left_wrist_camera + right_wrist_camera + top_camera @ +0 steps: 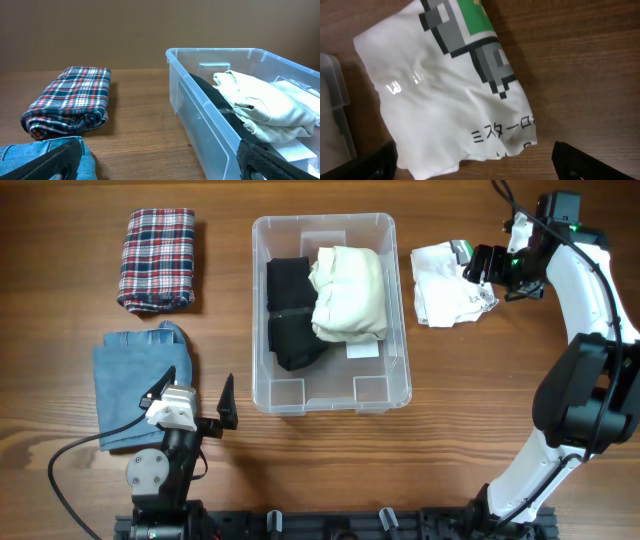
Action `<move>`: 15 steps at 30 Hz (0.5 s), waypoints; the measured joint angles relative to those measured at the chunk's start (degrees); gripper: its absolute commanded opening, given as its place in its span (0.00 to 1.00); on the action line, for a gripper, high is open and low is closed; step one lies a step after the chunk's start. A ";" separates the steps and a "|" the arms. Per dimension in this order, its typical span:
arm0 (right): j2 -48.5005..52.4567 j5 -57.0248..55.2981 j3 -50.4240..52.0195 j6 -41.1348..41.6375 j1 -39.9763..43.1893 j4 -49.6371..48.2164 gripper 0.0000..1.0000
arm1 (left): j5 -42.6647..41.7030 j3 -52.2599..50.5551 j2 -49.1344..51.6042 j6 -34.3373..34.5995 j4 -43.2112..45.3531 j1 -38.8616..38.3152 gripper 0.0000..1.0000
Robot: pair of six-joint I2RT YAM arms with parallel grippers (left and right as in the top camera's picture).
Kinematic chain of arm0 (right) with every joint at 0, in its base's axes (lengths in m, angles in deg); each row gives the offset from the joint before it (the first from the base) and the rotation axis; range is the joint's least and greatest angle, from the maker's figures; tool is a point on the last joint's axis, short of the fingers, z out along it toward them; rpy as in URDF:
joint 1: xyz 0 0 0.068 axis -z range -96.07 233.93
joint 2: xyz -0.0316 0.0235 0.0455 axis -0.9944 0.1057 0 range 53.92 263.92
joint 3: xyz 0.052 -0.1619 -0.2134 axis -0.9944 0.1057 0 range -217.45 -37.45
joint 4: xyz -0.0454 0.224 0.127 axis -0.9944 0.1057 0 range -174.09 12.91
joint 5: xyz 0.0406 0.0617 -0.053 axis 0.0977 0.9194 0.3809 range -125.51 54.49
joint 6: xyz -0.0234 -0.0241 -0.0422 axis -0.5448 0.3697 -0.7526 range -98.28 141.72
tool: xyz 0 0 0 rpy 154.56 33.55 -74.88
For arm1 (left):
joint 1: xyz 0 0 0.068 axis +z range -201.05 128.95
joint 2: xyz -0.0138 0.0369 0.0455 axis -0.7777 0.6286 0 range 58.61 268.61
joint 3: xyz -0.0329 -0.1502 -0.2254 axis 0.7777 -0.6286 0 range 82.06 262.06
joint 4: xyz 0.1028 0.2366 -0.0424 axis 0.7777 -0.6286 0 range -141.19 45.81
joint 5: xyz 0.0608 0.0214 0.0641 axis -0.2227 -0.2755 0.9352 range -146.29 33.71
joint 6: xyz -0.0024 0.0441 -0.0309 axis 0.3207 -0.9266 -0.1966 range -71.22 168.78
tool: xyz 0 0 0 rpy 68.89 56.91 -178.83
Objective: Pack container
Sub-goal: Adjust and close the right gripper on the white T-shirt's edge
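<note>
- The left hand [196, 394] is released, its fingers spread wide with nothing between them, at the near left of the desk [230, 470], well above the right edge of the jeans [135, 385].
- The right hand [473, 268] is also released. In its wrist view the two fingers stand wide apart at the bottom corners, with the white shirt [445, 95] lying on the desk below them.
- From the pictures it cannot be told whether the right hand touches the shirt.
- The container [258, 300] stands in the middle of the desk, between the two hands.
- In it a black garment [290, 320] lies along the left side, and a cream garment [348, 290] lies at the far right, partly over the black one.
- The near part of the container's base is bare, and a white label [363, 351] shows just near the cream garment.
- A folded plaid cloth [157, 258] lies at the far left, well apart from the container.
- The jeans lie folded, nearer than the plaid cloth.
- The white shirt lies crumpled just right of the container and bears a pixel print in grey and green.
</note>
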 measured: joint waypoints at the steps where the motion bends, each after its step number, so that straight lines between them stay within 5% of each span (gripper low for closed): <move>1: 0.00 0.00 0.00 0.00 0.00 -0.15 0.99 | 0.00 0.00 0.00 0.00 0.00 0.00 1.00; 15: 0.00 0.70 0.00 0.83 1.73 -1.25 1.00 | 0.00 0.00 0.00 0.00 0.00 0.00 1.00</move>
